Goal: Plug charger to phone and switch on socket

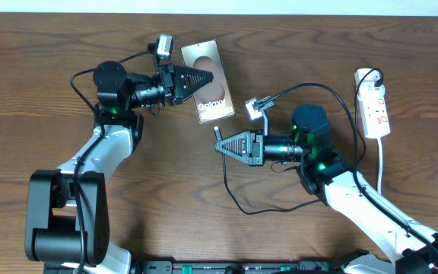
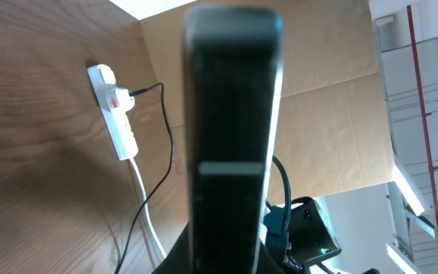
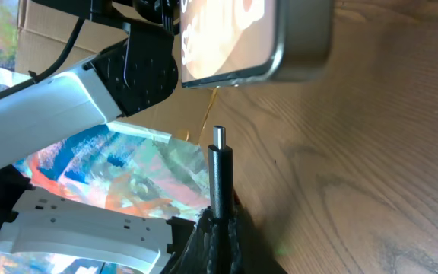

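The phone point(image 1: 207, 81) shows its pale oval and "Galaxy" lettering, and my left gripper point(image 1: 202, 78) is shut on its left edge. From the left wrist it is a dark bar point(image 2: 230, 137) rising out of the left gripper point(image 2: 226, 255). My right gripper point(image 1: 220, 146) is shut on the charger point(image 1: 218, 135), whose plug tip points up toward the phone's lower end. In the right wrist view the plug point(image 3: 219, 171) stands out of the right gripper point(image 3: 220, 228), a short gap below the phone's bottom edge point(image 3: 257, 46). The socket point(image 1: 373, 103) lies at the far right.
The charger's thin black cable point(image 1: 234, 199) loops across the table in front of the right arm and runs up to the socket's top end. The socket's white cord point(image 1: 382, 164) trails toward the front. From the left wrist, the socket point(image 2: 116, 114) lies ahead on the wood.
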Controlling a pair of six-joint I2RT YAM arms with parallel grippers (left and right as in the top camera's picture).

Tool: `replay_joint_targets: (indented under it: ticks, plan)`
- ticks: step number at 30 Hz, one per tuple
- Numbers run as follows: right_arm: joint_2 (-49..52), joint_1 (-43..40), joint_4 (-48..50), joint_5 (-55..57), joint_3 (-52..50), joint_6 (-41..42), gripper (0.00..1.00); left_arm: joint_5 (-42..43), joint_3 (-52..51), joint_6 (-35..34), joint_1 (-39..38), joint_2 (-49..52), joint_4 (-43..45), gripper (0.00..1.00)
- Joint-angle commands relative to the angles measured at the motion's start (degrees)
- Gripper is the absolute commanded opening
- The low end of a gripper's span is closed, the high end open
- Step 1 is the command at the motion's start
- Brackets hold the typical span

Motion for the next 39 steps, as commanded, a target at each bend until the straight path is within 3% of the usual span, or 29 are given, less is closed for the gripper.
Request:
replay_joint_targets:
  ticks: [1, 39]
  plan:
    - [-0.1, -0.3, 0.3, -1.6, 0.6, 0.3, 0.01, 0.7, 0.8, -0.5, -0.1, -0.4, 0.8, 0.07]
    - [-0.1, -1.2, 2.3, 3.0, 0.6, 1.4, 0.01, 0.7, 0.8, -0.5, -0.1, -0.4, 0.8, 0.07]
